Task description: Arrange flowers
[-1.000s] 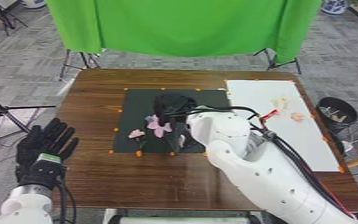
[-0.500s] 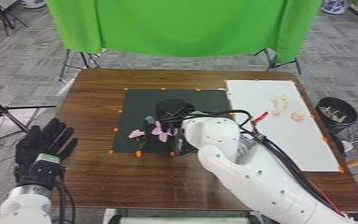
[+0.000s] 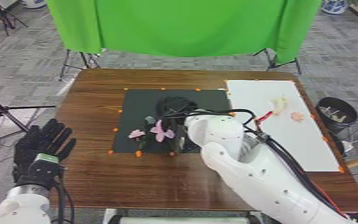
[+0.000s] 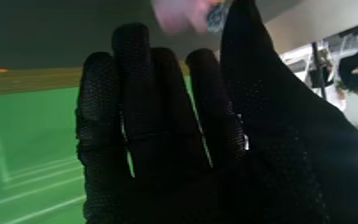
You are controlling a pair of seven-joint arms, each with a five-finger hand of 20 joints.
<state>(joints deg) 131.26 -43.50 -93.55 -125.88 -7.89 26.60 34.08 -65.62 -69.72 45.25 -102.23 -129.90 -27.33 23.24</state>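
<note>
Large pink flower (image 3: pixel 162 131) near right hand (image 3: pixel 175 105), robot's side; fingers straight, thumb apart.

Two hands (image 3: pixel 40 145), perhaps four flowers (image 3: pixel 161 131)

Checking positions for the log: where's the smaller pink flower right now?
Head view: the smaller pink flower is in the lower left part of the black mat, just left of the larger pink flower.
</note>
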